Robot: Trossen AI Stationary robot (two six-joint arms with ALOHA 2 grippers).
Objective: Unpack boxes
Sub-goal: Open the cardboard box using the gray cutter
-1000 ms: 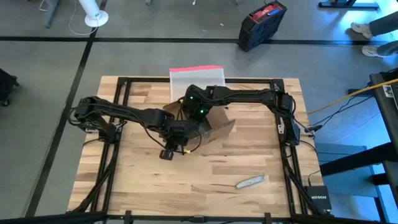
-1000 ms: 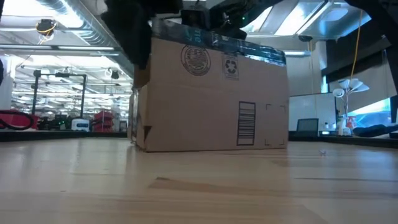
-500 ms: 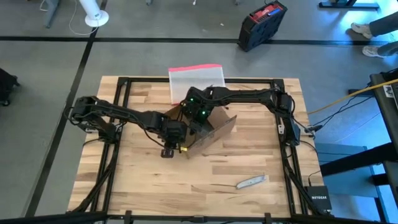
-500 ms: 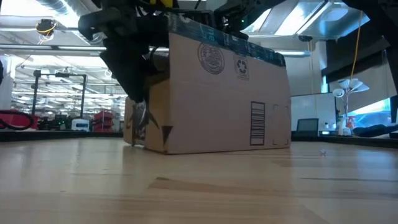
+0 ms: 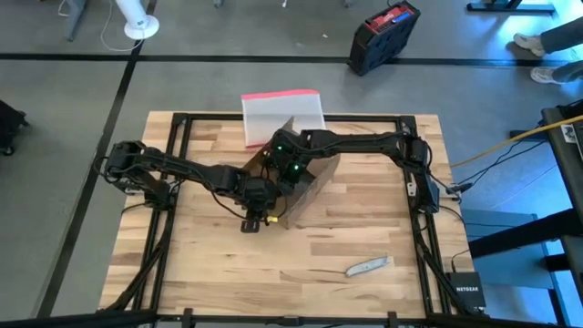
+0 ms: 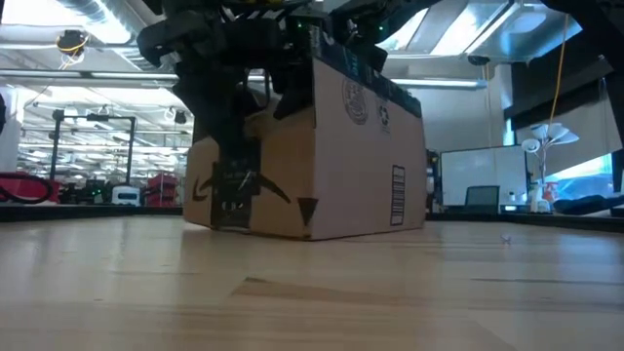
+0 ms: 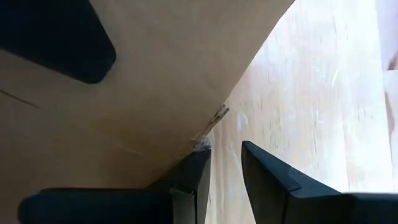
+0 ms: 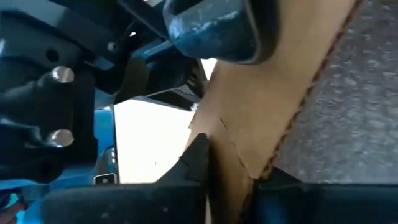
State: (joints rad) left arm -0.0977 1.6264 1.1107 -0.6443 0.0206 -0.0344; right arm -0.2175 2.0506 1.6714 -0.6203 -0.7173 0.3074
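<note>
The brown cardboard box [image 5: 317,180] stands on its base at the table's middle, set slantwise, flaps up. In the low view the box [image 6: 341,156] shows its smile-arrow end and its barcode side. My left gripper [image 5: 261,210] points down at the box's near-left end, fingers a little apart with nothing between them [image 7: 225,152]. My right gripper [image 5: 290,164] reaches over the box's top from the right and is shut on a flap [image 8: 230,165]. My left gripper comes from above, pointing down, beside the smile-arrow end wall [image 7: 124,112]. The outer side of one finger [image 7: 198,167] meets the box's lower corner [image 7: 208,138]; the box stays on the table. My right gripper pinches an upright top flap [image 8: 233,146] between its two fingers, one layer of cardboard. The fingers come at the flap's edge from the table's right. The box rests on the table under the hold.
A clear pouch with a pink-red edge [image 5: 282,114] lies at the far edge, touching the box's raised flap. A small grey tool [image 5: 367,266] lies near the right. A black and red case [image 5: 383,35] sits on the floor beyond. Bare wood lies in front.
The box has turned about on the table: its barcode side has swung toward the right and its smile-arrow end now faces the near edge. My left gripper has come down beside that end. The pouch has shifted slightly toward the far left.
</note>
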